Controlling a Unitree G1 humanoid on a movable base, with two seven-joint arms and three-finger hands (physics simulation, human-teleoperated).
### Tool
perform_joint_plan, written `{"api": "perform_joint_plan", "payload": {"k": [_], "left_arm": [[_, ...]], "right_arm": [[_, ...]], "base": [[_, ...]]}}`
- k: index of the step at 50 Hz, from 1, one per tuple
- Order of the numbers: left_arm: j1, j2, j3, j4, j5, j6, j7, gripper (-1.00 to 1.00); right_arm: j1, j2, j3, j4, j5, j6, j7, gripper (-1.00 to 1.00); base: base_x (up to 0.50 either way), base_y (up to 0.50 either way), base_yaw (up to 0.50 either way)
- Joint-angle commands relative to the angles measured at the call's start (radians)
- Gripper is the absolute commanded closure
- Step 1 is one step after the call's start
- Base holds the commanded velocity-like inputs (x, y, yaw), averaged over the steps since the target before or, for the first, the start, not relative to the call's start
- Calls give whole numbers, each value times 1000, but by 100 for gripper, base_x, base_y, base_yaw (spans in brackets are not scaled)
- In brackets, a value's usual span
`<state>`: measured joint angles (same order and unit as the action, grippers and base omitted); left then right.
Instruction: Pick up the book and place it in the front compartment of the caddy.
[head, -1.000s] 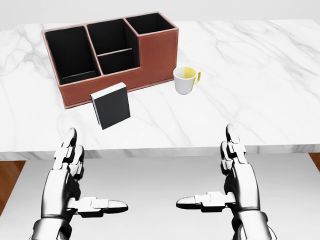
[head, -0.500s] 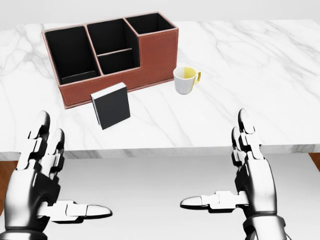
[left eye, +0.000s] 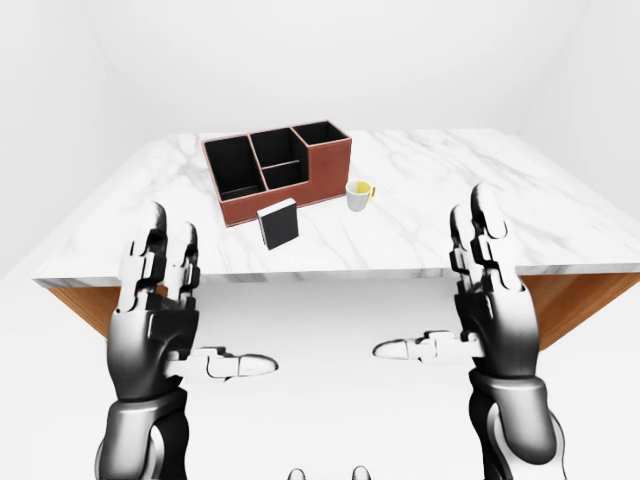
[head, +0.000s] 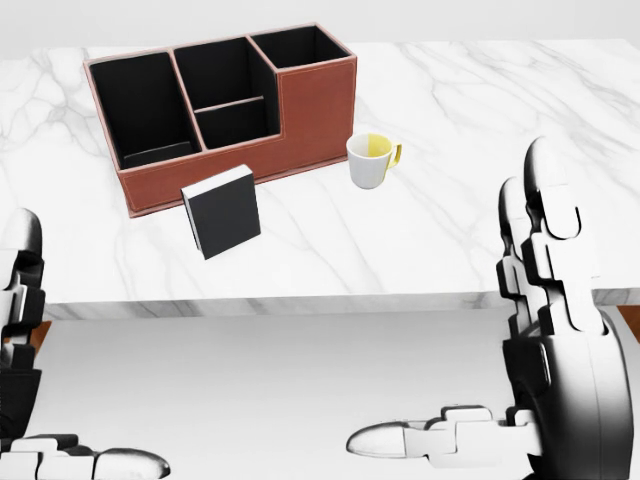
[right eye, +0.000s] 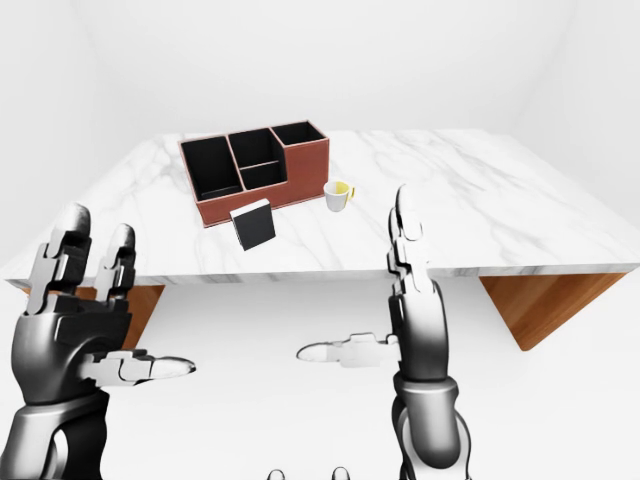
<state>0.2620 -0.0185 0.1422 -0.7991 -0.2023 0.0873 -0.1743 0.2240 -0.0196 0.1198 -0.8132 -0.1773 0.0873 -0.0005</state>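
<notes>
I have both hands raised short of the near edge of the marble table (head: 480, 240), neither touching anything. My left hand (left eye: 158, 310) is spread wide, fingers upright and thumb stretched inward, holding nothing; in the head view only a sliver of it shows at the left edge. My right hand (left eye: 490, 300) is likewise fully spread, fingers pointing up and thumb reaching toward the left, and it is empty too.

The book (head: 221, 210), black-covered with a pale page edge along its top, stands upright on the table, tilted slightly, near the near edge and toward the table's left side. It sits just beside the caddy's low wall, and I cannot tell whether the two touch.

The caddy (head: 310, 110) is a reddish-brown box with black interiors, set at an angle toward the far left part of the table. It has a low-walled compartment at its left end, a middle section split by a divider, and a compartment at its right end. All of them look dark inside; a low dark shape lies at the bottom of the left one, but I cannot make out what it is.

A white mug (head: 370, 160) with a yellow inside and yellow handle stands upright just right of the caddy, apart from the book.
</notes>
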Motion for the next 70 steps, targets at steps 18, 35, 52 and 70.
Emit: {"api": "perform_joint_plan", "payload": {"k": [18,35,52,70], "left_arm": [[6,-22,66,-110,-51,0,-30,-100],[4,-24,73,-108,-52,0,-34,-100],[-8,-19,87,-104,-58,0,-32,-100],[-15,-19,96,-105,-63,0,-31,-100]], "right_arm": [[54,-18,42,-153,23,0,1,-100],[53,-18,46,-142,31,0,0,-100],[55,-27,60,-130,-15,0,4,-99],[55,-24,62,-119,-12,0,5,-99]], "base": [[32,-2,0],[46,-18,0],[38,-22,0],[50,0,0]]}}
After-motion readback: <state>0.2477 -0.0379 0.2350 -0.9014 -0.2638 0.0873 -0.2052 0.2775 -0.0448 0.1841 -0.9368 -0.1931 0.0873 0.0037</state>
